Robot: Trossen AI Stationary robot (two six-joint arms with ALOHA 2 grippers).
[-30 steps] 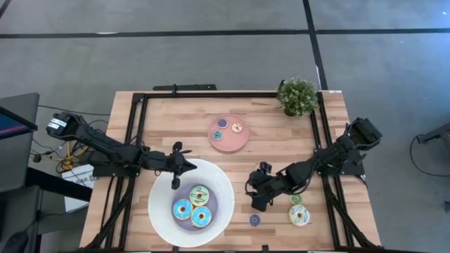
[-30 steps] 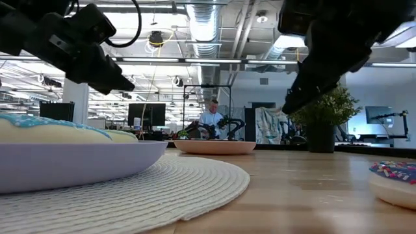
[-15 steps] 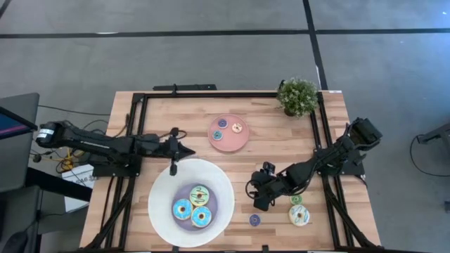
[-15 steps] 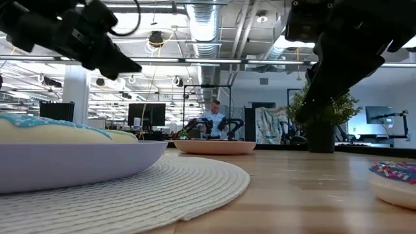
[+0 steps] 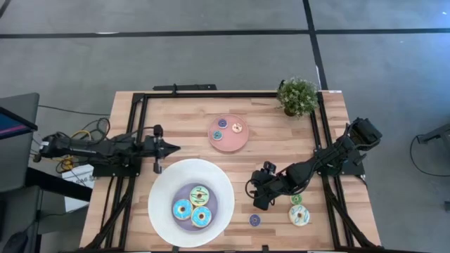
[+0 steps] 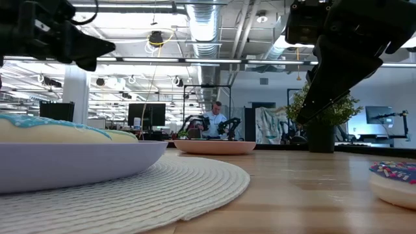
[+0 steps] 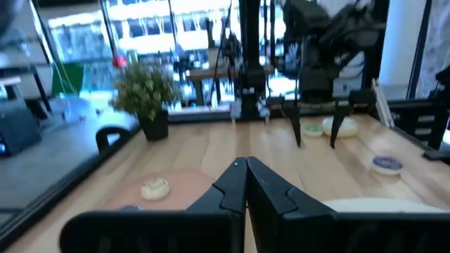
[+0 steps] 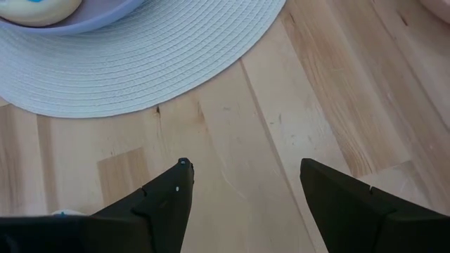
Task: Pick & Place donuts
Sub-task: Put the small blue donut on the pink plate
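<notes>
1. Your right gripper (image 5: pixel 254 197) is spread open, empty, over bare wood.
2. Purple mini donut (image 5: pixel 254 220) lies just beyond it toward the table's near edge; white drizzled donut (image 5: pixel 299 215) sits further right.
3. Your left gripper (image 5: pixel 167 147) is closed, empty, off the big placemat's (image 5: pixel 160 191) far-left edge.

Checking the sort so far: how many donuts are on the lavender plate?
3, clustered on the lavender plate on the big white placemat: a green donut, a blue donut and another blue donut. None looks hidden.
</notes>
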